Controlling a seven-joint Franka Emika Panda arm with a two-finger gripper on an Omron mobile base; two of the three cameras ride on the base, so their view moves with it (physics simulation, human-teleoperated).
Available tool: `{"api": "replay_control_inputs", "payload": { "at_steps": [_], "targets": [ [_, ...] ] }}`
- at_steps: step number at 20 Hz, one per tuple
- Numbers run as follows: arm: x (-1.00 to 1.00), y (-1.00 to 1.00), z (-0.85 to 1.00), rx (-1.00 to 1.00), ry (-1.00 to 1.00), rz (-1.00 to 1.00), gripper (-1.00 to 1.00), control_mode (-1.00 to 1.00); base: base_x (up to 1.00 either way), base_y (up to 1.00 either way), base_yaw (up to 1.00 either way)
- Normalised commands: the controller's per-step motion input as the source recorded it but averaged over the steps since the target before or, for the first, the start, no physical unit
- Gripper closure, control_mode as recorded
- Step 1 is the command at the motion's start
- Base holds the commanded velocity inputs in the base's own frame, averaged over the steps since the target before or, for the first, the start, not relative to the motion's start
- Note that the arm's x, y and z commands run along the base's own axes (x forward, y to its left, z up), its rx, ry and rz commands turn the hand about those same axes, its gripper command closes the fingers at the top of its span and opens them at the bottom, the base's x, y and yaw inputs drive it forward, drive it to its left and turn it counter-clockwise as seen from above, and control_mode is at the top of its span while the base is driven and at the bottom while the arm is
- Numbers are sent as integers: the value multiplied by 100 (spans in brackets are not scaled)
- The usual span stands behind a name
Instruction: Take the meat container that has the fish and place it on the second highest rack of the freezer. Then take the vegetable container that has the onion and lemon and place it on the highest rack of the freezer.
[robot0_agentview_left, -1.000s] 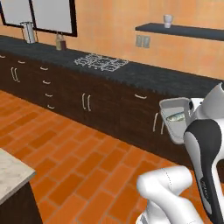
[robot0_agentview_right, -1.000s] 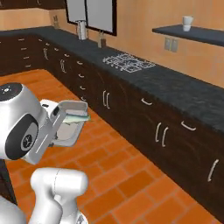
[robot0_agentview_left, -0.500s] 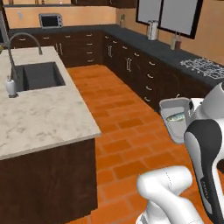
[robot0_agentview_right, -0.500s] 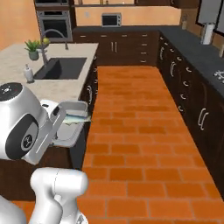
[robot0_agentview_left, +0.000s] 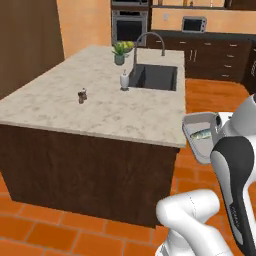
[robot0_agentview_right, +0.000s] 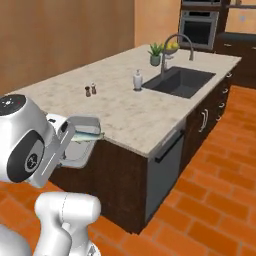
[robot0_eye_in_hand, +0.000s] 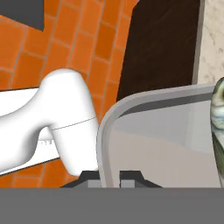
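We find no readable text, label, brand, number or sign anywhere; faint marks on the robot's white body stay too blurred to read

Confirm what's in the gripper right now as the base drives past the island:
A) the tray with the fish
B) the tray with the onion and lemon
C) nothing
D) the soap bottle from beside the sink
A: the gripper is shut on the rim of the meat container, and the fish lies inside it; the same tray shows in the right base view, held beside the island counter.
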Motion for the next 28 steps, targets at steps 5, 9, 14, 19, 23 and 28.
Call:
{"api": "replay_control_inputs", "payload": {
  "at_steps": [5,9,14,19,23,28],
  "targets": [
    [0,0,0,0,0,0,100,100,8,-8,77],
    [0,0,0,0,0,0,100,100,22,-19,62],
    [0,0,0,0,0,0,100,100,27,-15,60],
    [0,0,0,0,0,0,100,100,47,-21,58],
    [0,0,0,0,0,0,100,100,46,-35,55],
    [0,0,0,0,0,0,100,100,18,-55,28]
  ]
}}
